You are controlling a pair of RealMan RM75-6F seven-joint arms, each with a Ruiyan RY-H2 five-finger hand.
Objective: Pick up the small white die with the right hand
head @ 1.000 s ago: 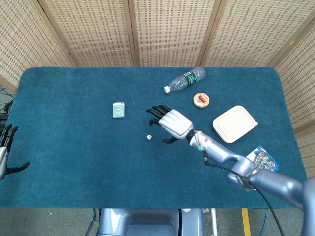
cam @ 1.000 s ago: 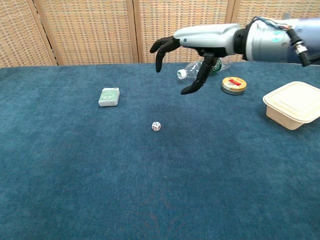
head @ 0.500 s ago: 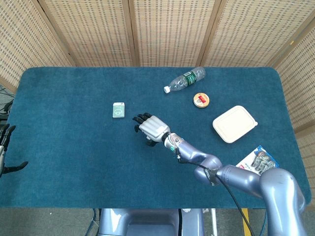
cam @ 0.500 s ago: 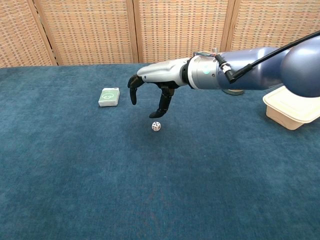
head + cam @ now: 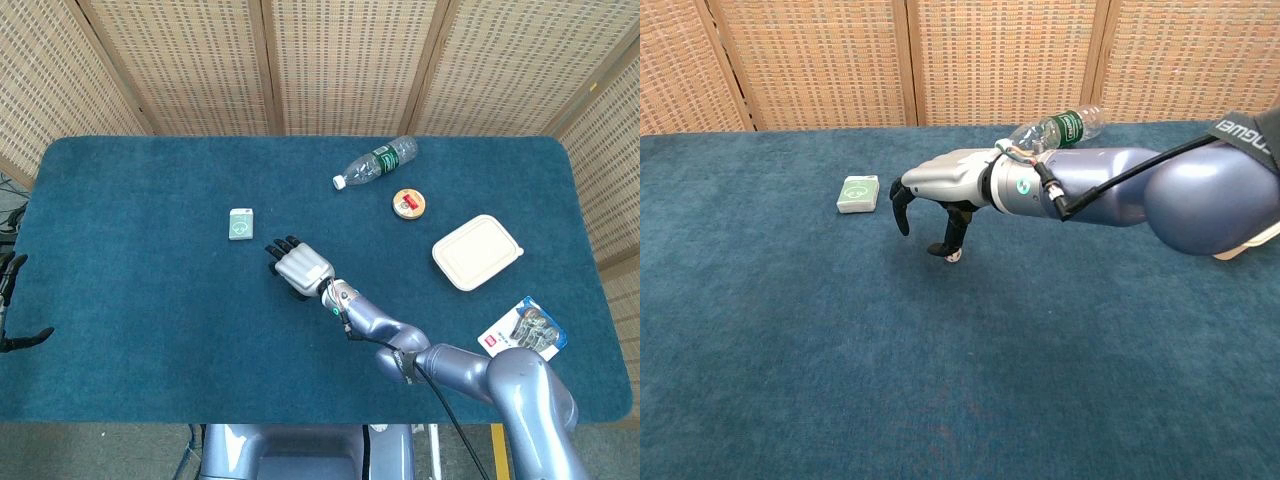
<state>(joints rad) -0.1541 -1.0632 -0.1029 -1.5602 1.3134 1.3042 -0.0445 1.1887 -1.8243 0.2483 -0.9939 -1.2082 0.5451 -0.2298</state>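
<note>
The small white die (image 5: 954, 257) lies on the blue table cloth (image 5: 790, 330); only a sliver of it shows beside the thumb tip in the chest view. The head view hides it under my right hand (image 5: 298, 268). That right hand (image 5: 936, 193) hovers palm down just above the die, its dark fingers (image 5: 902, 208) hanging down and apart. The thumb tip is right next to the die, and nothing is held. My left hand (image 5: 10, 300) shows only at the far left edge of the head view, open, off the table.
A small green card box (image 5: 241, 224) (image 5: 858, 193) lies just left of the right hand. At the back are a plastic bottle (image 5: 376, 162) (image 5: 1055, 128), a round tin (image 5: 409, 203) and a white lidded container (image 5: 477, 252). A printed packet (image 5: 522, 329) sits front right.
My right hand has swung left and come down from above the table's middle to just over the die, which it now covers in the head view. The die has not moved.
</note>
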